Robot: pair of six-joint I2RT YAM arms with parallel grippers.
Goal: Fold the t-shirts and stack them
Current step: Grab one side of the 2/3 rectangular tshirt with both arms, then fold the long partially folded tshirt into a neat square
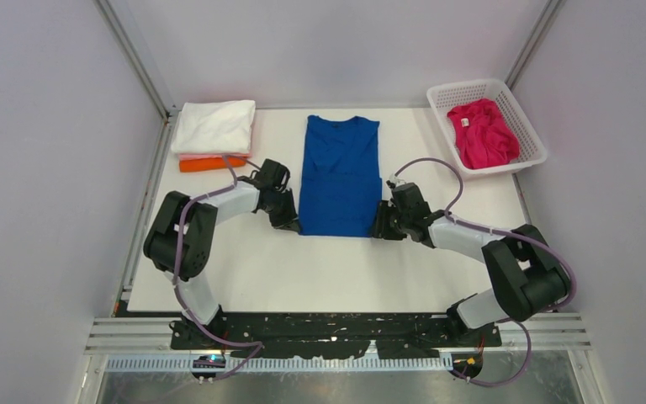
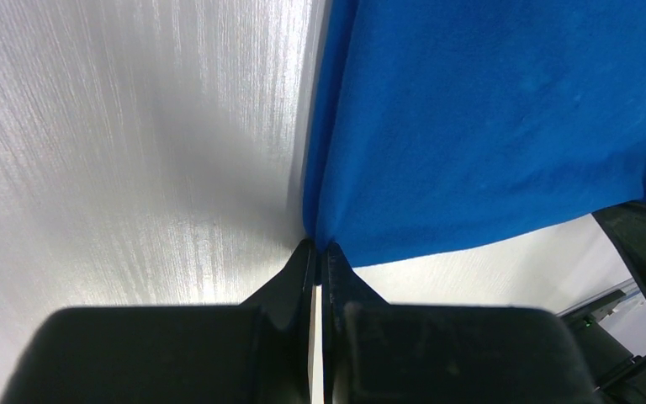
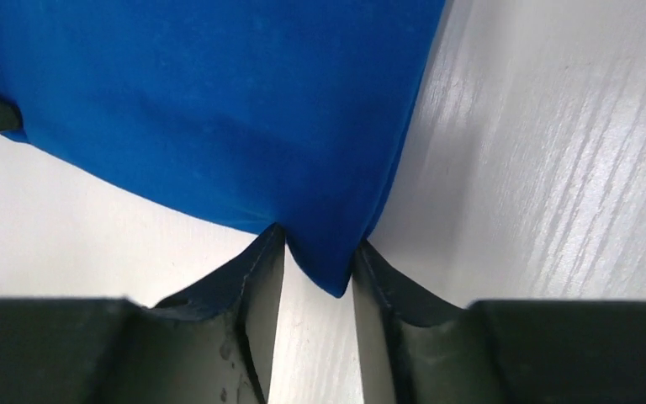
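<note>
A royal blue t-shirt (image 1: 341,172) lies folded into a long strip in the middle of the white table. My left gripper (image 1: 288,220) is at its near left corner, and in the left wrist view it (image 2: 317,246) is shut on that corner of the blue cloth (image 2: 488,118). My right gripper (image 1: 383,223) is at the near right corner. In the right wrist view it (image 3: 320,244) is open, with the corner of the blue cloth (image 3: 219,101) lying between its fingertips. A magenta t-shirt (image 1: 481,132) lies crumpled in the basket.
A stack of folded tees sits at the back left: white (image 1: 214,126) on top, pale pink (image 1: 202,156) under it, orange (image 1: 210,164) at the bottom. The white lattice basket (image 1: 528,160) stands at the back right. Grey walls close in both sides.
</note>
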